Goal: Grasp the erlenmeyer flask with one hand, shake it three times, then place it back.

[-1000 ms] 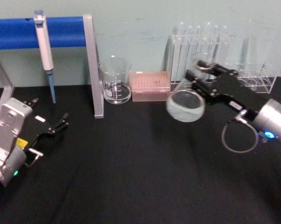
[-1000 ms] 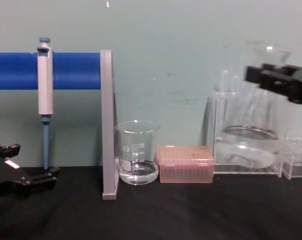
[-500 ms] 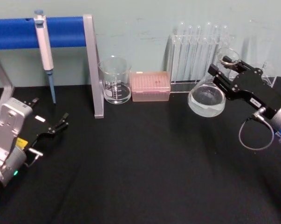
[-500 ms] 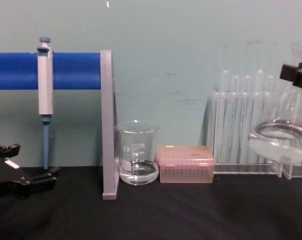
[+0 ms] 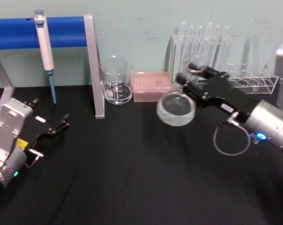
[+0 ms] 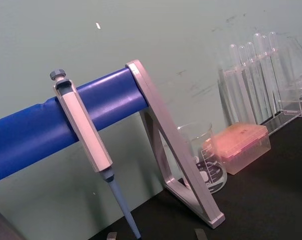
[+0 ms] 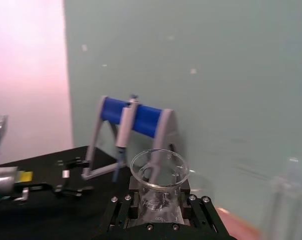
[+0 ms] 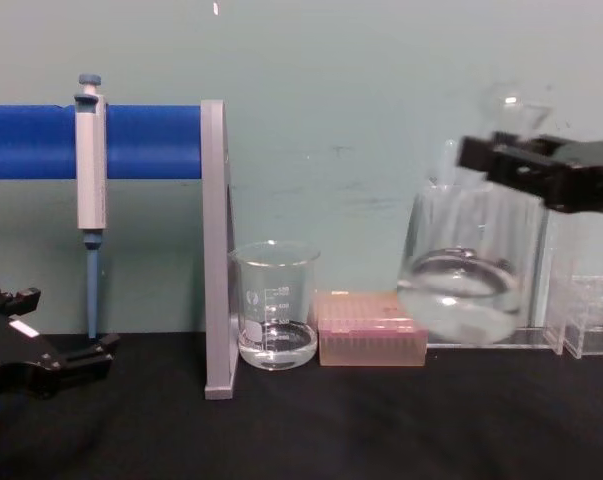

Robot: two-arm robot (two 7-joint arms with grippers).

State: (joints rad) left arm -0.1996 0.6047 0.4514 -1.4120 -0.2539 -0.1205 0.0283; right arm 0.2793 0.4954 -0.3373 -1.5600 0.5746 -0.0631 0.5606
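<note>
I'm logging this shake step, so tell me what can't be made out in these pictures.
- Erlenmeyer flask markings: too faint to read, chest and head views.
- Flask base: right wrist view, hidden behind the right tool gripping its neck.
- Left tool: chest view, cut by the left edge.
- Test tubes: lower ends hidden behind the flask and tool, head view.

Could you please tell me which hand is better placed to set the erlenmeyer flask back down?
The right hand: it grips the erlenmeyer flask by the neck, held above the table. The left hand sits open far off near the pipette.
</note>
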